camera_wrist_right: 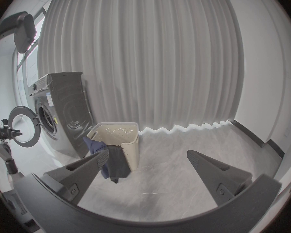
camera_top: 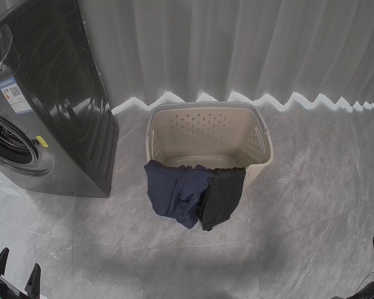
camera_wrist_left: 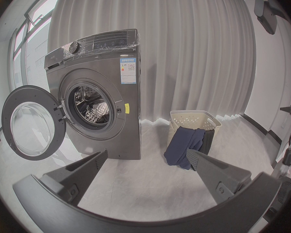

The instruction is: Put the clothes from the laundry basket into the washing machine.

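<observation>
Plainly, the beige laundry basket [camera_top: 207, 105] stood on the grey marbled floor [camera_top: 316, 179] near the middle of the head view, close in front of the pale pleated curtain [camera_top: 237, 34] at its 12 o'clock. Its walls were pierced with rows of small star-shaped holes. Two garments hung over the basket's rim at 6 o'clock, draped down its outer wall toward the floor. A navy garment [camera_top: 174, 192] lay on the 7 o'clock side and a black garment [camera_top: 222, 196] on the 5 o'clock side, their edges overlapping where they met.

The dark grey washing machine [camera_top: 58, 104] stood at the basket's 9 o'clock, near it but apart, with a strip of floor between them. From the left wrist view its round door [camera_wrist_left: 32, 122] was swung wide open on the side away from the basket, and the steel drum [camera_wrist_left: 91, 106] showed through the opening.

The left hand [camera_wrist_left: 147, 152] sat low at 7 o'clock in the head view, well apart from the basket, its two fingers [camera_wrist_left: 84, 169] spread wide with nothing between them. The right hand [camera_wrist_right: 147, 152] was at about 4 o'clock, likewise well apart from the clothes, spread wide and holding nothing.
</observation>
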Controlling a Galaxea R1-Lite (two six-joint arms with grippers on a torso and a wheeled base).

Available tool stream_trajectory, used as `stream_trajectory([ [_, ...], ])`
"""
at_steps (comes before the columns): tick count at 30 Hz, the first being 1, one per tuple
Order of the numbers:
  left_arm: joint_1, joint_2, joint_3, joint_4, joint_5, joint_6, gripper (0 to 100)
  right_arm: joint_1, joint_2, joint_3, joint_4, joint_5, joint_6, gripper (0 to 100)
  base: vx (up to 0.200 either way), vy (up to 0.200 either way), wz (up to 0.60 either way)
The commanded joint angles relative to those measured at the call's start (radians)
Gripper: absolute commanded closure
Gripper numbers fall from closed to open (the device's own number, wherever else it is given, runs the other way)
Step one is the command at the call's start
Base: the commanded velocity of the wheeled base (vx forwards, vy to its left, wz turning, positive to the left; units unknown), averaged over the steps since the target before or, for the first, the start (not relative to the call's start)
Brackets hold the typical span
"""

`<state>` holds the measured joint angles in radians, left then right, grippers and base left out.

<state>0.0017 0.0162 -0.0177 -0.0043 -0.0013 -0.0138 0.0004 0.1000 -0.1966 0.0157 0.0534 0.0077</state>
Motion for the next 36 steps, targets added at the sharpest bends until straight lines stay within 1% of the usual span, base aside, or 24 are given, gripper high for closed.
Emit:
stream_trajectory([
  [1, 0.000, -0.012, 0.018, 0.000, 0.001, -0.003, 0, 0.010, 0.425, -0.069, -0.013, 0.143, 0.046, 0, 0.200, 0.000, 0.00],
  [3, 0.000, -0.010, 0.018, 0.000, 0.003, -0.006, 0, 0.020, 0.566, -0.078, -0.080, 0.174, 0.066, 0, 0.100, 0.000, 0.00],
  [4, 0.000, -0.012, 0.018, -0.002, 0.003, -0.012, 0, 0.030, 0.646, -0.076, -0.129, 0.181, 0.068, 0, 0.000, 0.000, 0.00],
  [6, 0.000, -0.012, 0.018, -0.002, 0.003, -0.021, 0, 0.062, 0.774, -0.064, -0.235, 0.181, 0.066, 0, 0.000, 0.000, 0.00],
  [9, 0.000, -0.010, 0.018, -0.002, 0.003, -0.023, 0, 0.142, 0.942, -0.040, -0.396, 0.177, 0.080, 0, 0.000, 0.000, 0.00],
  [10, 0.000, -0.012, 0.018, -0.002, 0.003, -0.021, 0, 0.161, 0.980, -0.035, -0.428, 0.177, 0.084, 0, 0.000, 0.000, 0.00],
  [11, 0.000, -0.012, 0.018, -0.002, 0.003, -0.021, 0, 0.161, 0.980, -0.035, -0.428, 0.177, 0.084, 0, 0.000, 0.000, 0.00],
  [12, 0.000, -0.012, 0.018, -0.002, 0.003, -0.017, 0, 0.199, 1.054, -0.032, -0.490, 0.174, 0.103, 0, 0.000, 0.000, 0.00],
  [13, -0.002, -0.010, 0.018, -0.002, 0.003, -0.017, 0, 0.216, 1.080, -0.034, -0.508, 0.169, 0.112, 0, 0.000, 0.000, 0.00],
  [14, -0.002, -0.010, 0.018, -0.002, 0.003, -0.017, 0, 0.234, 1.103, -0.037, -0.525, 0.154, 0.126, 0, 0.000, 0.000, 0.00],
  [16, -0.002, -0.012, 0.018, -0.002, 0.003, -0.020, 0, 0.282, 1.149, -0.043, -0.559, 0.103, 0.166, 0, 0.000, 0.000, 0.00],
  [17, -0.002, -0.010, 0.018, -0.002, 0.003, -0.020, 0, 0.289, 1.155, -0.044, -0.563, 0.094, 0.172, 0, 0.000, 0.000, 0.00],
  [18, -0.002, -0.012, 0.018, -0.002, 0.003, -0.020, 0, 0.331, 1.192, -0.052, -0.582, 0.049, 0.216, 0, 0.000, 0.000, 0.00],
  [20, 0.000, -0.010, 0.018, 0.000, 0.003, -0.018, 0, 0.362, 1.227, -0.058, -0.597, 0.017, 0.247, 0, 0.000, 0.000, 0.00],
  [22, 0.000, -0.010, 0.018, 0.000, 0.003, -0.017, 0, 0.375, 1.262, -0.060, -0.616, -0.003, 0.250, 0, 0.000, 0.000, 0.00],
  [27, 0.000, -0.010, 0.018, 0.000, 0.003, -0.017, 0, 0.395, 1.347, -0.072, -0.675, -0.014, 0.249, 0, 0.000, 0.000, 0.00],
  [30, -0.002, -0.010, 0.018, 0.000, 0.003, -0.020, 0, 0.406, 1.439, -0.087, -0.761, -0.061, 0.244, 0, 0.000, 0.000, 0.00],
  [33, -0.002, -0.010, 0.018, 0.000, 0.003, -0.020, 0, 0.426, 1.475, -0.099, -0.790, -0.072, 0.247, 0, 0.000, 0.000, 0.00],
  [35, -0.002, -0.010, 0.018, 0.000, 0.003, -0.020, 0, 0.446, 1.534, -0.127, -0.829, -0.076, 0.253, 0, 0.000, 0.000, 0.00],
  [36, -0.002, -0.010, 0.018, 0.000, 0.003, -0.020, 0, 0.451, 1.551, -0.132, -0.838, -0.086, 0.253, 0, 0.000, 0.000, 0.00],
])
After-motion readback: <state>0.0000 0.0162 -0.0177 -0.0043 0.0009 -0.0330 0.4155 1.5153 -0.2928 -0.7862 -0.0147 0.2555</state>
